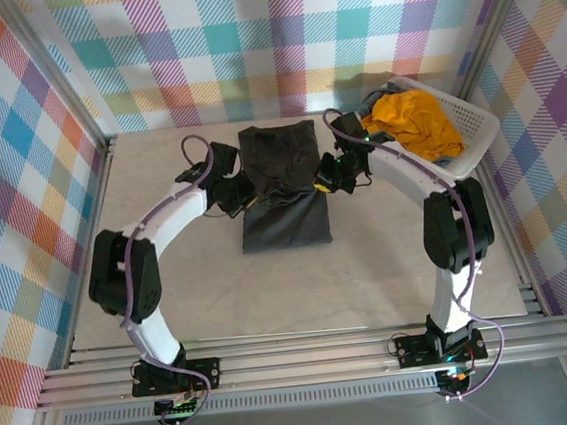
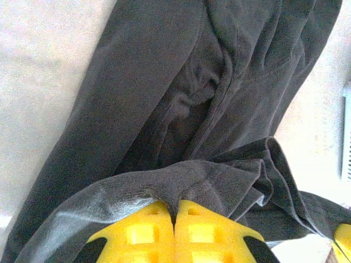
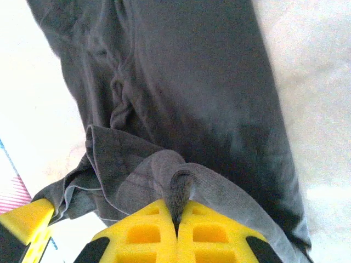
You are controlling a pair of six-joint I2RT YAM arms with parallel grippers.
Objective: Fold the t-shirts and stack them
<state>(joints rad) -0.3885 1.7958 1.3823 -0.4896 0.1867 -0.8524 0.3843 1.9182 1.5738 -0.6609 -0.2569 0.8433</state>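
My left tool [image 2: 174, 216] and right tool [image 3: 176, 219] both pinch the grey shirt [image 1: 281, 188], near the basket [image 1: 472, 139] holding the yellow shirt [image 1: 416, 124]. I should move them together so the fold lands flat.

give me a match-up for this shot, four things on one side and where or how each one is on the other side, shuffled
Things:
1. grey t-shirt
2. yellow t-shirt
3. basket
4. left gripper

Place or state:
a. crumpled inside the basket
b. shut on a fold of grey cloth
c. at the far right corner of the table
d. lying in the middle of the table between the two arms

Pairs: 1-d, 2-a, 3-c, 4-b
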